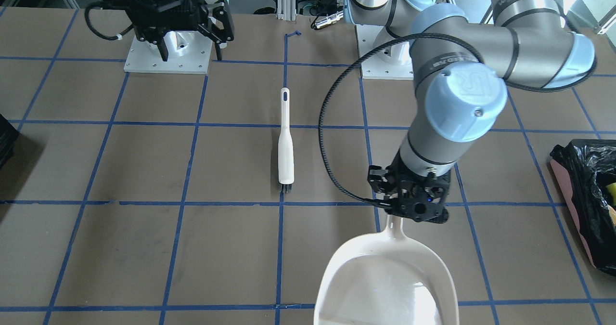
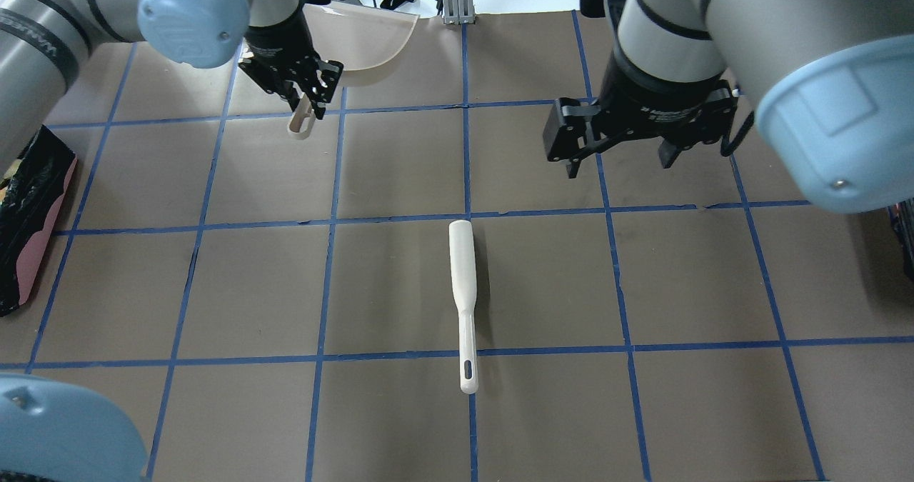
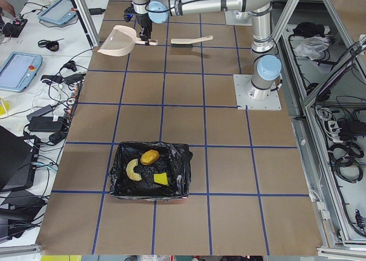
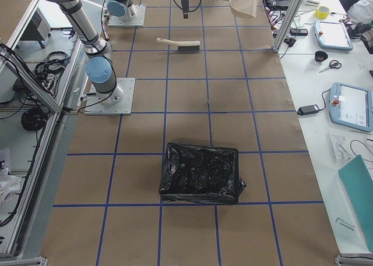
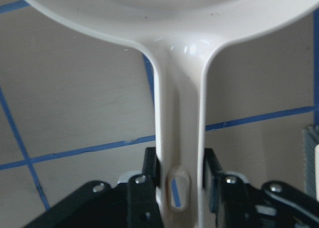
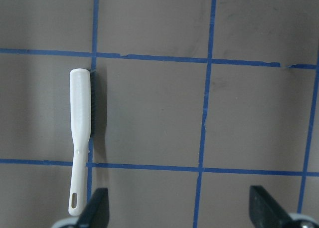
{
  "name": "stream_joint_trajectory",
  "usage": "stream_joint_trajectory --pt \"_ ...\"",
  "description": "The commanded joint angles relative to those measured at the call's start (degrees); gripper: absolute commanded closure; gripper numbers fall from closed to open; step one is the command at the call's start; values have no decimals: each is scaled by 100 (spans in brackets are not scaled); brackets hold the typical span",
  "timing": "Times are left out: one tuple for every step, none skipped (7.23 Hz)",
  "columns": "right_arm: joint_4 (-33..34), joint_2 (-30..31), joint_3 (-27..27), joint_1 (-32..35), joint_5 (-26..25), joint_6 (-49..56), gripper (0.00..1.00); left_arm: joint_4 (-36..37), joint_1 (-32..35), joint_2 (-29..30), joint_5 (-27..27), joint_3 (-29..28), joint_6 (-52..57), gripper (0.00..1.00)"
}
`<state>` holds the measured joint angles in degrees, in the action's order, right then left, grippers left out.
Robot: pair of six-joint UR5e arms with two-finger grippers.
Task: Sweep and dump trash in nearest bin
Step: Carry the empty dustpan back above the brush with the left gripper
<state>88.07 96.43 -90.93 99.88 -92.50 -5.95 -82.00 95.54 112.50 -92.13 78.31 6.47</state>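
Note:
My left gripper is shut on the handle of a cream dustpan, near the table's far edge; the wrist view shows its fingers clamping the handle. The pan looks empty. My right gripper is open and empty, hovering above the table. The pink-sided bin with its black bag stands at the table's left end. In it lie the golden-brown potato piece, the curved croissant piece and the yellow-green wedge.
A white hand brush lies mid-table, handle toward the robot; it also shows in the right wrist view. A dark bag-lined container stands at the table's right end. The bin's pink side shows at the overhead view's left edge.

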Motion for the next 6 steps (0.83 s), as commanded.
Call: stream_joint_trajectory --pt "453 25 -13 -477 -260 907 0 -1 682 280 466 -8 -846 100" --pt "526 16 -21 -583 -199 902 0 -1 825 386 616 0 -1111 100" --pt "518 16 -21 -584 -164 859 0 8 965 491 722 0 -1618 100" --pt "510 7 -30 -584 -164 858 0 -1 1132 579 723 0 -1832 100" --pt "518 -1 -56 -584 -85 876 0 -9 1238 685 731 9 -2173 100" --pt "518 -1 -65 -584 20 841 1 43 1396 747 731 9 -2272 100"
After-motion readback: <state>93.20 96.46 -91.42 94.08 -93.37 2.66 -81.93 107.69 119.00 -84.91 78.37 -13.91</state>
